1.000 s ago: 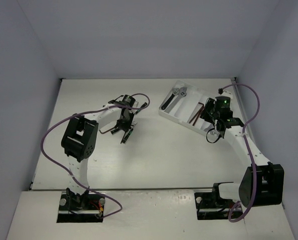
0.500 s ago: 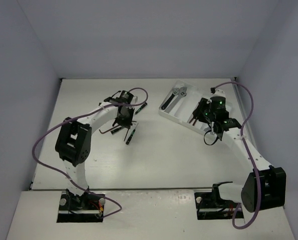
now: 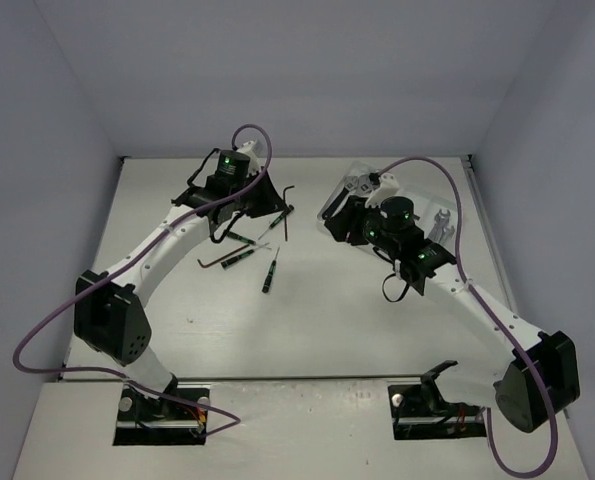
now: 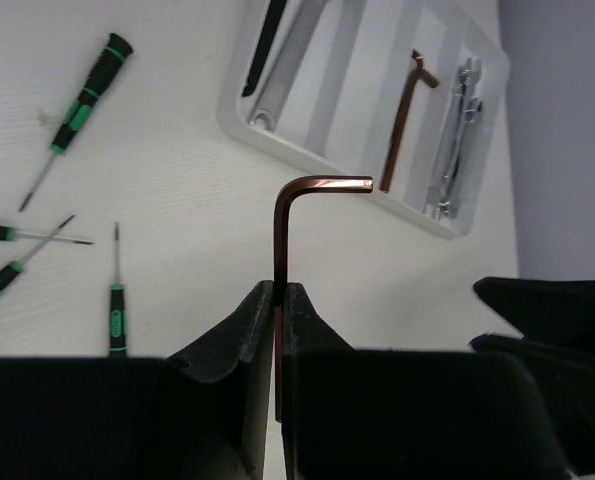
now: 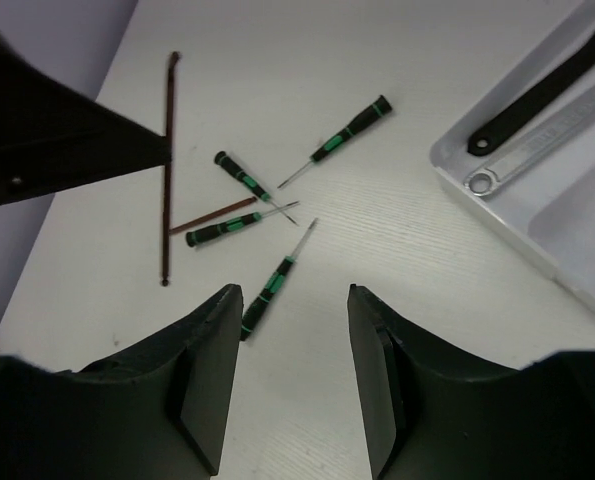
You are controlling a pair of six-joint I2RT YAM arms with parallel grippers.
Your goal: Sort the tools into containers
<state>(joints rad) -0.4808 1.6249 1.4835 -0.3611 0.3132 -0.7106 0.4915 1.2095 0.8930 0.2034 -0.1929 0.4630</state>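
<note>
Counting four screwdrivers (image 5: 349, 128) loose on the table (image 5: 377, 260) and three hex keys (image 4: 280, 240): one clamped in the left gripper (image 4: 279, 300), one among the screwdrivers, one in the tray (image 4: 317, 160) ahead-right of that gripper; right gripper (image 5: 294, 292) jaws apart, empty, screwdrivers just ahead of it.

Right gripper (image 5: 295, 385) at bottom of frame, jaws apart, nothing btwn them, bench (image 5: 407, 270) beyond. Four green/black screwdrivers (image 5: 274, 285) lie loose on the bench ahead, tips pointing roughly toward one spot; the nearest sits just past the gap. Flat hex key (image 5: 212, 215) lies alongside the 2nd-nearest one. Long hex key (image 5: 167, 200) runs up-down at L, bent end on top; black wedge of left arm (image 5: 47, 130) meets its shaft approx mid-length. It's off the bench. Top R: corner of white tray (image 5: 507, 232). In its edge compartment, black-handled wrench (image 5: 537, 95) and silver wrench (image 5: 537, 150) lie side by side, the silver one's ring end nearest the corner.
</note>
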